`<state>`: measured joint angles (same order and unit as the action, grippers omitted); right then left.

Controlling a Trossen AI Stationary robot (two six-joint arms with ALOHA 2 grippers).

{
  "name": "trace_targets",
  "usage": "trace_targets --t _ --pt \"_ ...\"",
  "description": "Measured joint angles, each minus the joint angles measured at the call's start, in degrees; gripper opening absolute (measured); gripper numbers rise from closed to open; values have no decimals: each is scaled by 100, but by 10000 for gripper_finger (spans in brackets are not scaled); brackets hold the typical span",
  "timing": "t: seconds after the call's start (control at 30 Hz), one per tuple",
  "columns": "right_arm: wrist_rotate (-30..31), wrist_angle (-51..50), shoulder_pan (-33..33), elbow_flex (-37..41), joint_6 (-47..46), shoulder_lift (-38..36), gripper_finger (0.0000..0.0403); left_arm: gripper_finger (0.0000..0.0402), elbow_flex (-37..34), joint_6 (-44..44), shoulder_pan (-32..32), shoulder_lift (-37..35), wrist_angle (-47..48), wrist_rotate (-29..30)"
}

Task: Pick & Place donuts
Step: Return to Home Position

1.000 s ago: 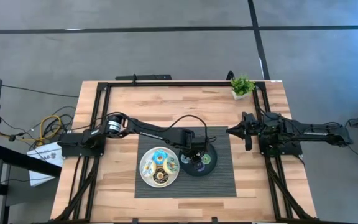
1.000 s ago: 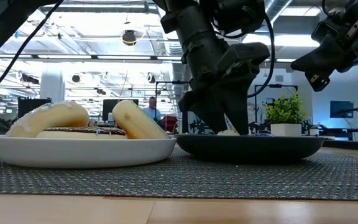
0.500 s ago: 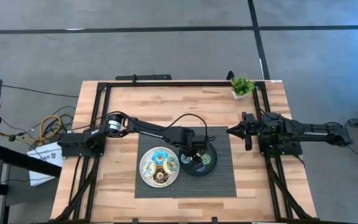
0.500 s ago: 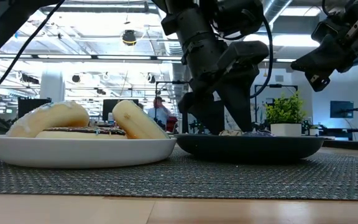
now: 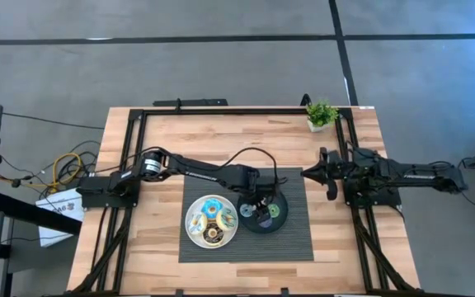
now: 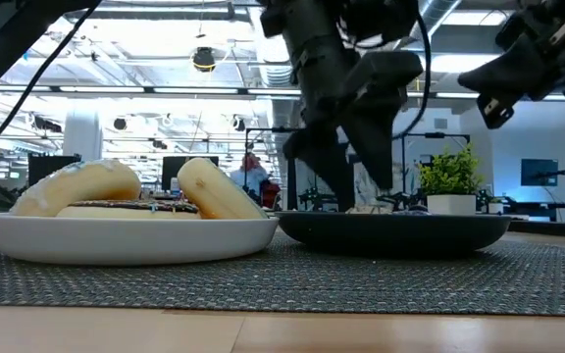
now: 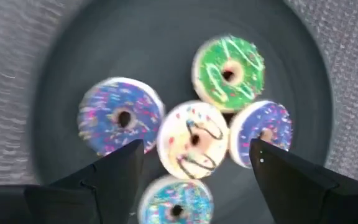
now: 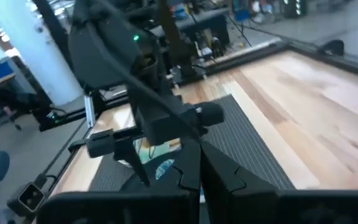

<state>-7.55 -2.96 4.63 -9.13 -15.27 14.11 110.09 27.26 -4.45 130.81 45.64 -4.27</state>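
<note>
Above the black plate [image 7: 166, 43], the left end effector [image 7: 194, 152] hangs released over five small donuts [image 7: 191, 140]; big donuts [image 6: 77, 186] fill the white plate [image 6: 126, 240]. The right end effector [image 5: 326, 174] waits clenched at the counter's [image 5: 180, 132] right side. Sorting looks done; parking remains.

- The dark left arm [image 8: 148, 118] reaches down over a grey woven mat [image 8: 253, 155] on a light wooden tabletop [image 8: 316, 99].
- A blue-iced donut [image 8: 165, 169] peeks out beneath it.
- The right gripper [image 8: 201, 177] shows fingers pressed together.
</note>
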Motion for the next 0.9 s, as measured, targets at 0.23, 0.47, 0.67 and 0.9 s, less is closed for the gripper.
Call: trace_targets --t 0.23,0.47,0.67,0.9 --pt "418 72 -461 -2 657 2 0 286 517 -353 10 -8 421 351" --pt "1780 -171 -1288 -2 1125 -1 0 286 519 -369 2 -3 651 360" --pt "2528 -795 -1900 0 1166 -361 0 286 519 -402 5 -3 635 364" --pt "2824 -1349 -1953 27 1517 -1386 0 286 519 -402 4 -3 612 391"
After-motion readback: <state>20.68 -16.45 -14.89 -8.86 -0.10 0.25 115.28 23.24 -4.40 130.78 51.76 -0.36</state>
